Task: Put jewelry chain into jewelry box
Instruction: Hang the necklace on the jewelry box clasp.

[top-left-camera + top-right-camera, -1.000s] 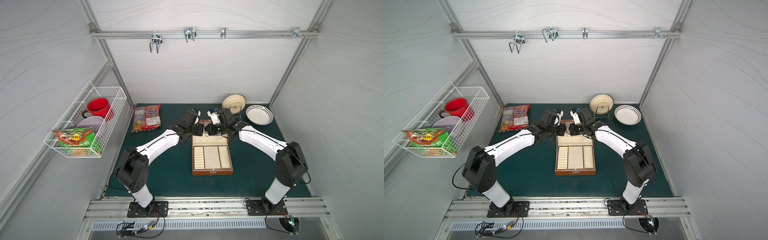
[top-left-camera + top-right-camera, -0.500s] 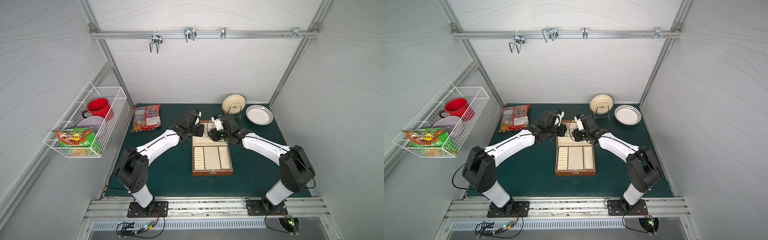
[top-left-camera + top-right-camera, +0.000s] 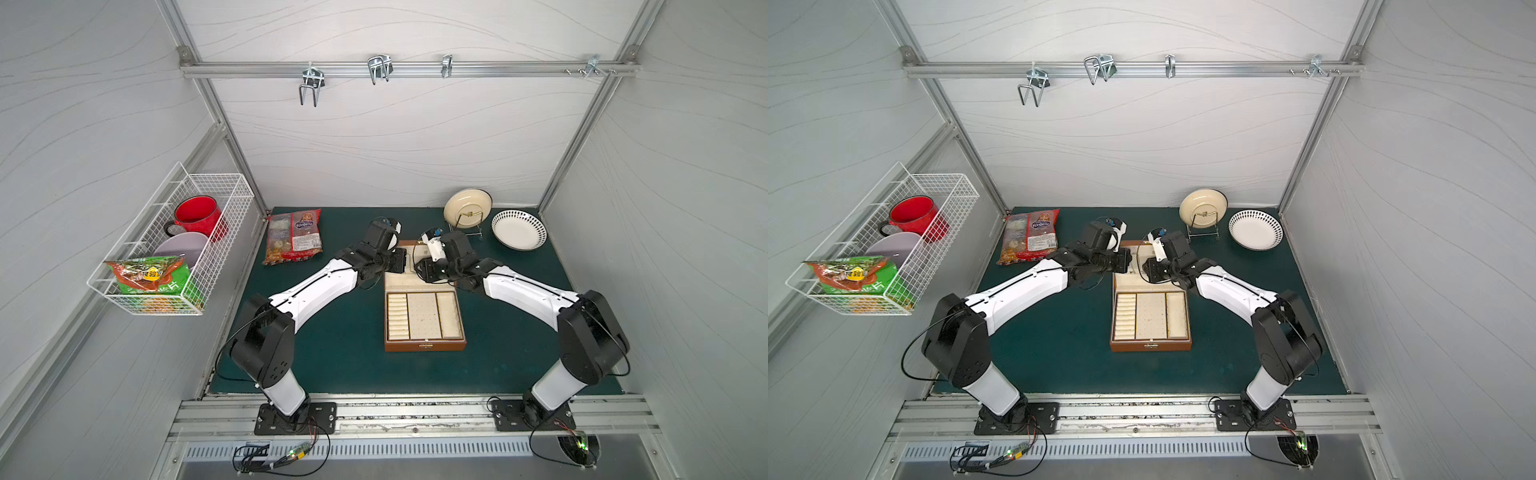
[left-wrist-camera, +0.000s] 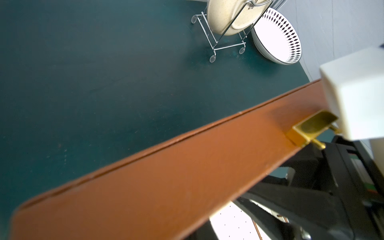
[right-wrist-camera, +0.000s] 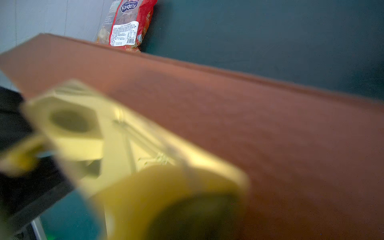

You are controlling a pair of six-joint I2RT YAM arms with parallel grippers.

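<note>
Box (image 3: 424, 345) sits open mid-mat, front wall toward the arm bases. No chain seen in its compartments (image 3: 424, 320). The chain is too thin to find in any view, so I judge it not yet in.

Behind the tray the lid (image 4: 166, 166) stands up, with both grippers at its top edge, close together. Left gripper (image 3: 398, 261) is closed; what it pinches is hidden, lid edge or chain, can't tell. Right gripper (image 3: 424, 269): wrist view is a blur, can't tell if open or closed. Clasp (image 4: 309, 128) juts from the lid rim.

Risks:
- Nothing holds the base, so a push on the lid could slide or tip the box.
- A released lid may drop shut with the chain outside.
- The chain could snag on the clasp or fall behind the lid onto the dark mat.
- The grippers may bump each other.

Farther back, plate rack (image 3: 467, 212) and bowl (image 3: 519, 230) sit behind the right arm; a wide swing could knock them. Snack bag (image 3: 294, 237) is well apart, low risk.
</note>
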